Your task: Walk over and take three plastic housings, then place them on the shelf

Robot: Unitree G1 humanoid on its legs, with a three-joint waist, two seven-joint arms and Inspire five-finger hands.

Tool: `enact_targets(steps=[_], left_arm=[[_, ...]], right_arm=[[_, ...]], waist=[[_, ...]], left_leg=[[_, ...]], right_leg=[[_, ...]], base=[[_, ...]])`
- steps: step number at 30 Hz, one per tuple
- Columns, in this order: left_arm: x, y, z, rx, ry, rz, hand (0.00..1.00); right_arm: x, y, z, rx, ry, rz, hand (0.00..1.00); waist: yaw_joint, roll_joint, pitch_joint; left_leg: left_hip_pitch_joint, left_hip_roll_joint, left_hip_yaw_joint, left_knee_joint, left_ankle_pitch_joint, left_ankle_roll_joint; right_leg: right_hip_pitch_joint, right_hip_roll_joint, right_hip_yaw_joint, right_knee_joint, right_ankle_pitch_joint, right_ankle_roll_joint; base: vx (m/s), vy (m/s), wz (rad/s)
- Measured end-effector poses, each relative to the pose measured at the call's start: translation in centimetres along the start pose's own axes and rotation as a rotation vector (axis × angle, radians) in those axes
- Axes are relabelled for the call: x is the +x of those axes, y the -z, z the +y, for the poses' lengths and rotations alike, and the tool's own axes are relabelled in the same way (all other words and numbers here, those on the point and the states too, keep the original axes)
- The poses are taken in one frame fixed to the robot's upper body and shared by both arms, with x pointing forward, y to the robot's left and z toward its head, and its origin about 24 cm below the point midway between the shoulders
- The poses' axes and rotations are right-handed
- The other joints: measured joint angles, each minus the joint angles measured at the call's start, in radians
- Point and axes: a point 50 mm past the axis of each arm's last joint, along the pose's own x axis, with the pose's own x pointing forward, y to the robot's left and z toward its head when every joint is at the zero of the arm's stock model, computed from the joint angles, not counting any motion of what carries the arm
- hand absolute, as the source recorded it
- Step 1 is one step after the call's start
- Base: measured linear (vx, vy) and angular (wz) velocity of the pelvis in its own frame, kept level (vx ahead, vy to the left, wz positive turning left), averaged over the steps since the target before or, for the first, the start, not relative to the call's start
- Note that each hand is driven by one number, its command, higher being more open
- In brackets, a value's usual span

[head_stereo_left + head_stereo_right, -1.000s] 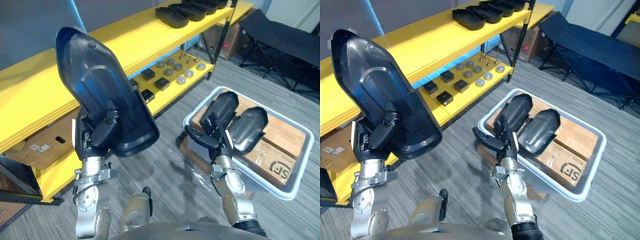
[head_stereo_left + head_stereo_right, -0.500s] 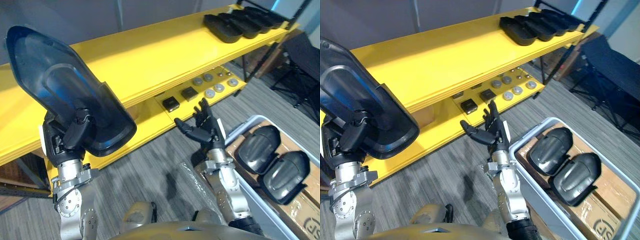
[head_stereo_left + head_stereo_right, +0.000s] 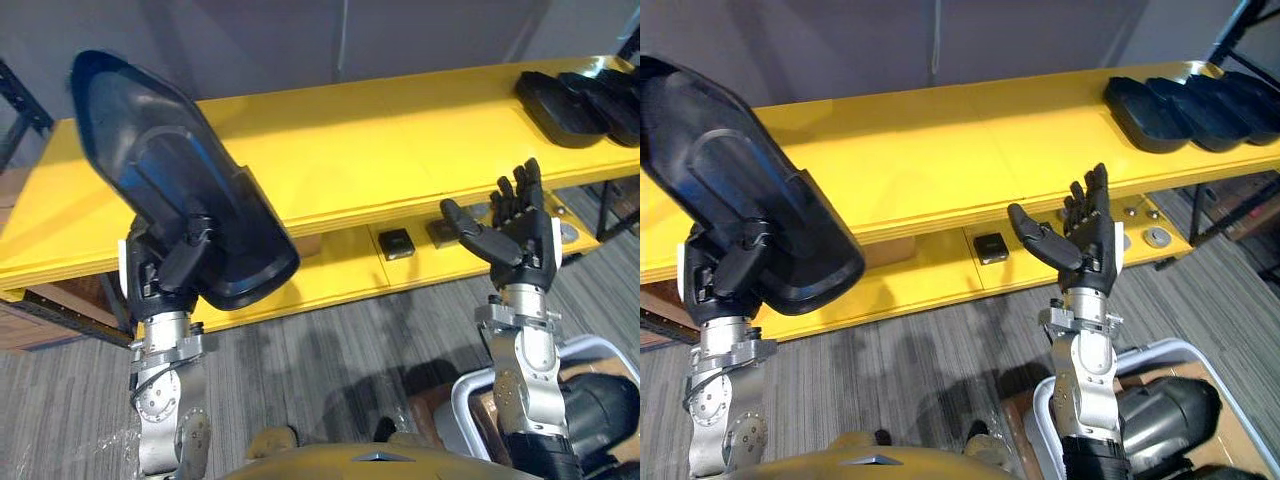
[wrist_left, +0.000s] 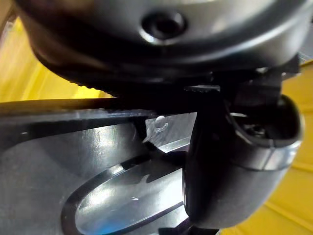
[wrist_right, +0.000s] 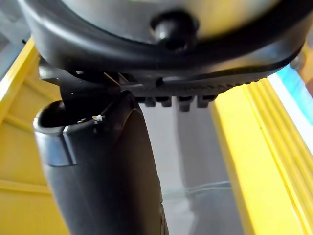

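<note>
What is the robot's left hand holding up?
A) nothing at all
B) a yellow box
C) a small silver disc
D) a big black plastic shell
D: the left hand is curled round a big black plastic housing, raised in front of the yellow shelf.

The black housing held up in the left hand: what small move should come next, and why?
Probably ease the left hand forward and lower the housing onto the yellow shelf's top board. The hand grips it, tilted, just before a bare stretch of board; more housings lie at the board's right end. The right hand is open, empty.
</note>
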Motion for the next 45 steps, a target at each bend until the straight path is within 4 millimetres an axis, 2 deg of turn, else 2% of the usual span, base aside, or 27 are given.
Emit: enact_targets(steps=[5,9,11,14,17,19,23,25,29,34,36,38,42,45], left_arm=[[0.6,0.0,-0.8,-0.003,0.043,-0.009,0.0],[0.8,0.3,-1.7,0.058,0.112,0.016,0.0],[1.6,0.3,-2.4,0.098,0.163,0.024,0.0],[3.7,-0.5,-3.6,0.149,0.219,-0.024,0.0],[5.6,-1.5,-4.3,0.139,0.183,-0.089,0.0],[6.4,-1.6,-4.4,0.134,0.146,-0.11,0.0],[9.4,-0.3,-3.3,0.152,-0.019,-0.076,0.0],[10.9,0.6,-2.0,0.176,-0.137,-0.035,0.0],[13.2,1.1,0.1,0.166,-0.308,0.022,0.0],[16.4,-1.1,-0.4,0.058,-0.401,-0.043,0.0],[17.4,-1.8,-0.9,0.04,-0.416,-0.063,0.0],[18.2,-2.3,-0.6,0.036,-0.44,-0.068,0.0],[19.7,-3.5,0.0,0.068,-0.464,-0.068,0.0],[20.1,-3.9,0.2,0.09,-0.456,-0.062,0.0]], right_arm=[[-0.6,0.4,0.3,0.032,0.038,0.006,1.0],[-1.3,-0.1,0.5,0.015,0.019,-0.004,1.0],[-1.5,-0.4,0.6,0.013,0.006,-0.016,1.0],[-1.9,-1.2,1.0,-0.017,-0.007,-0.066,1.0],[-2.4,-2.4,1.2,-0.02,-0.026,-0.112,1.0],[-2.5,-2.3,1.3,-0.019,-0.049,-0.108,1.0],[-2.9,-1.9,2.2,0.03,-0.135,-0.074,1.0],[-3.2,-1.5,3.2,0.059,-0.195,-0.05,1.0],[-4.1,-0.2,4.7,0.136,-0.294,0.055,1.0],[-5.6,-0.4,8.0,0.224,-0.474,0.107,1.0],[-6.0,-0.9,9.0,0.237,-0.543,0.099,1.0],[-6.4,-0.9,9.7,0.246,-0.593,0.114,1.0],[-7.0,-0.9,9.5,0.24,-0.594,0.132,1.0],[-7.3,-0.8,9.9,0.243,-0.612,0.144,1.0]], waist=[[-0.011,-0.002,-0.001],[-0.028,-0.001,-0.002],[-0.036,0.001,-0.004],[-0.067,0.003,-0.005],[-0.097,0.012,-0.009],[-0.114,0.013,-0.009],[-0.147,0.036,0.0],[-0.172,0.053,0.009],[-0.195,0.074,0.024],[-0.202,0.075,0.077],[-0.206,0.073,0.104],[-0.215,0.068,0.11],[-0.222,0.065,0.134],[-0.217,0.06,0.151]], left_leg=[[0.018,-0.01,0.022,-0.028,0.015,0.006],[0.048,-0.013,0.064,-0.054,0.021,0.009],[0.056,-0.013,0.086,-0.054,0.021,0.01],[0.057,-0.013,0.118,-0.052,0.022,0.01],[0.055,-0.012,0.163,-0.052,0.021,0.011],[0.054,-0.011,0.182,-0.053,0.022,0.011],[0.055,-0.01,0.231,-0.057,0.026,0.015],[0.057,-0.015,0.258,-0.075,0.038,0.018],[0.057,-0.017,0.293,-0.099,0.054,0.016],[0.017,-0.031,0.32,-0.105,0.076,0.018],[0.007,-0.036,0.322,-0.101,0.078,0.02],[-0.01,-0.034,0.332,-0.09,0.072,0.014],[-0.041,-0.016,0.395,-0.048,0.044,0.008],[-0.072,-0.021,0.392,-0.03,0.052,0.019]], right_leg=[[0.011,-0.003,0.019,-0.04,0.025,0.007],[0.019,-0.001,0.058,-0.068,0.046,0.009],[0.018,0.002,0.081,-0.077,0.057,0.009],[0.009,0.004,0.113,-0.09,0.075,0.011],[-0.02,0.01,0.164,-0.094,0.093,0.009],[-0.031,0.013,0.182,-0.096,0.1,0.01],[-0.061,0.02,0.232,-0.097,0.117,0.009],[-0.082,0.02,0.256,-0.095,0.125,0.01],[-0.13,0.027,0.295,-0.056,0.123,0.007],[-0.25,0.02,0.327,0.086,0.071,-0.002],[-0.277,0.013,0.331,0.128,0.057,-0.002],[-0.299,0.011,0.335,0.151,0.051,-0.004],[-0.333,-0.001,0.337,0.194,0.038,0.001],[-0.364,-0.012,0.335,0.211,0.036,0.004]], base=[[-0.01,0.03,-0.12],[-0.03,0.022,-0.28],[-0.05,0.02,-0.37],[-0.07,0.02,-0.32],[-0.07,0.017,-0.41],[-0.07,0.002,-0.46],[-0.09,-0.009,-0.37],[-0.06,-0.006,-0.3],[-0.05,-0.015,-0.27],[-0.07,-0.01,-0.08],[-0.06,-0.012,0.04],[-0.05,-0.011,-0.01],[-0.03,0.003,0.03],[0.01,0.012,0.12]])
